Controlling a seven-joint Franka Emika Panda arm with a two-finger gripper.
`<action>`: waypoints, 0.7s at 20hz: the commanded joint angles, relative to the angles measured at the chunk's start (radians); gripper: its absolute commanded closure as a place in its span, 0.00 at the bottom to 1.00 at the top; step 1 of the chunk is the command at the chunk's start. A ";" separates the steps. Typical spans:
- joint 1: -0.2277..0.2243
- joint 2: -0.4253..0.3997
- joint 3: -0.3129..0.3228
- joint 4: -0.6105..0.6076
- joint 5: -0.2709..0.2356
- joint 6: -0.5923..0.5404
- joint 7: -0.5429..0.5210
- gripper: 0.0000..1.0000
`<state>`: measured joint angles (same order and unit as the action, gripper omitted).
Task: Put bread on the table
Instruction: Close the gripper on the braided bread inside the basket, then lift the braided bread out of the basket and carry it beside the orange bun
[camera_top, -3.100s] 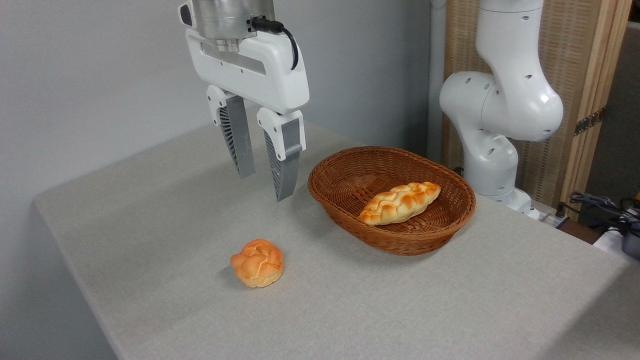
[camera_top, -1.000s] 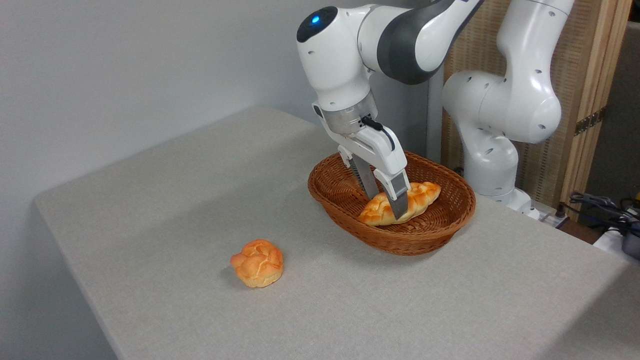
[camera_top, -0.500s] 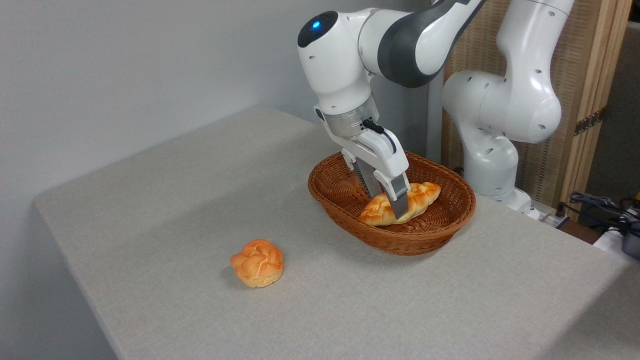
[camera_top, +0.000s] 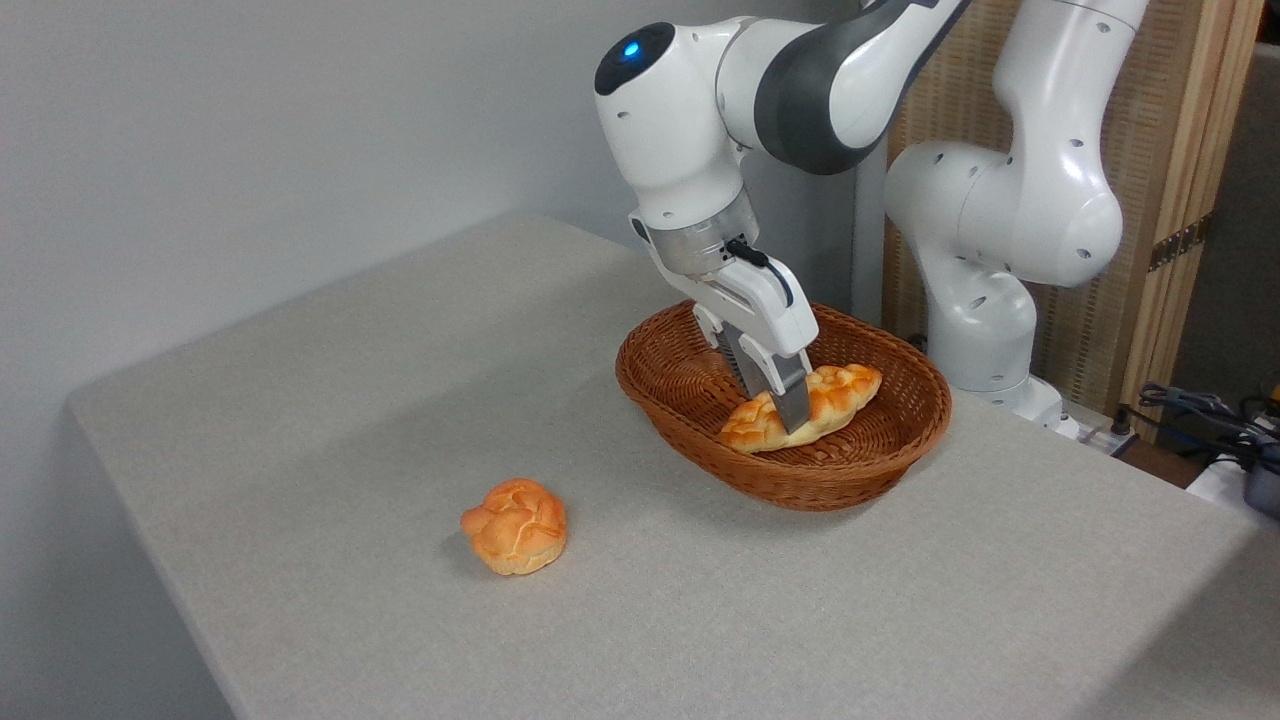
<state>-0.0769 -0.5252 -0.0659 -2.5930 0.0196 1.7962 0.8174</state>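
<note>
Bread (camera_top: 835, 395) lies inside the basket (camera_top: 905, 440), long axis running from the basket's near-left to far-right. The gripper (camera_top: 780, 405) reaches down across its middle, fingers narrowed onto the loaf, still closing on it. The round bun waits outside the basket.

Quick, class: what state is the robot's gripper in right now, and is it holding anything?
Gripper: closing on the braided bread, which still lies in the wicker basket, not yet lifted.
</note>
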 joint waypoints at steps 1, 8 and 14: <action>-0.006 0.004 0.006 -0.007 0.019 -0.032 0.011 0.74; -0.035 0.002 0.024 0.178 0.019 -0.247 0.012 0.74; -0.040 0.046 0.155 0.378 0.010 -0.282 0.042 0.74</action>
<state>-0.0978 -0.5272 0.0118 -2.3355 0.0221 1.5443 0.8341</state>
